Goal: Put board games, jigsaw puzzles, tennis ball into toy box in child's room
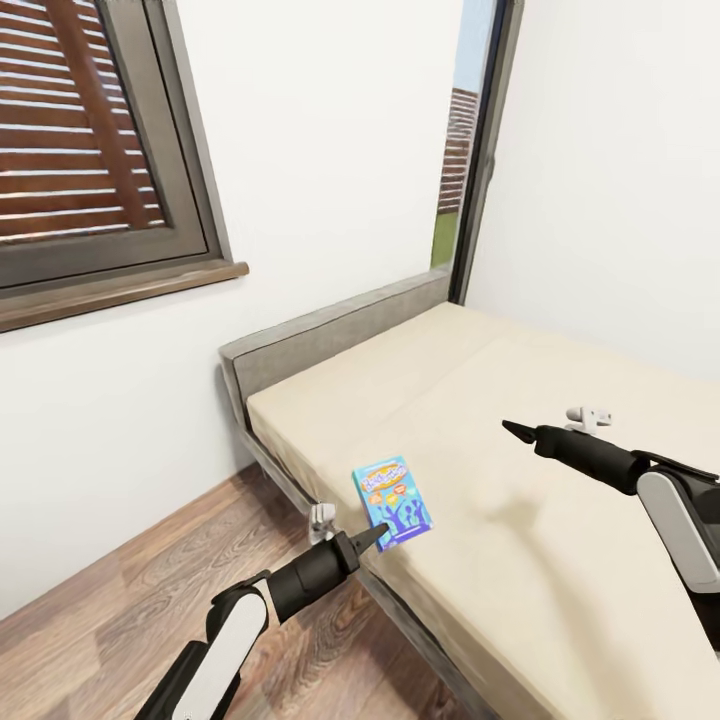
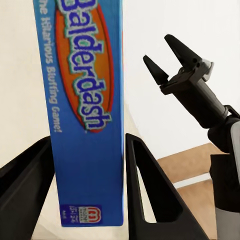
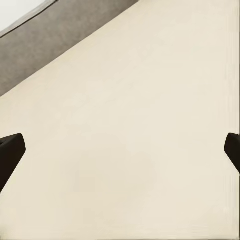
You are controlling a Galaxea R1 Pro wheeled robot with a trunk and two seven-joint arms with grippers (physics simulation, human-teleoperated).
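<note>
The left gripper (image 2: 87, 200) has its jaws on either side of the blue Balderdash board game (image 2: 85, 110), one dark finger against each long face of the box, so it looks clamped on the box's lower end. In the head view the same gripper (image 1: 372, 538) meets the game (image 1: 393, 502) at its near bottom corner, right at the edge of the bed (image 1: 560, 600). Whether the box is already lifted clear of the mattress or just resting on it I cannot tell.

The right gripper (image 1: 515, 430) hangs above the middle of the mattress, well apart from the game. Its own camera shows the two dark fingertips (image 3: 10, 155) at opposite borders with bare mattress between them, so its jaws are wide apart and hold nothing. From the left wrist camera it (image 2: 167, 57) appears beyond the box, also spread.

Further out lie the grey upholstered headboard (image 1: 330, 335), a shuttered window (image 1: 90, 140) in the white wall, and the wood plank floor (image 1: 130, 580) beside the bed.

The main risk is the grip itself. The hold is near one end of a flat box, so most of its length overhangs the jaws; on lifting or while driving, the box could pivot or slip out and drop to the floor beside the bed. A quick swing of the arm would make that worse. The box might also catch the bed edge as it is drawn away.
</note>
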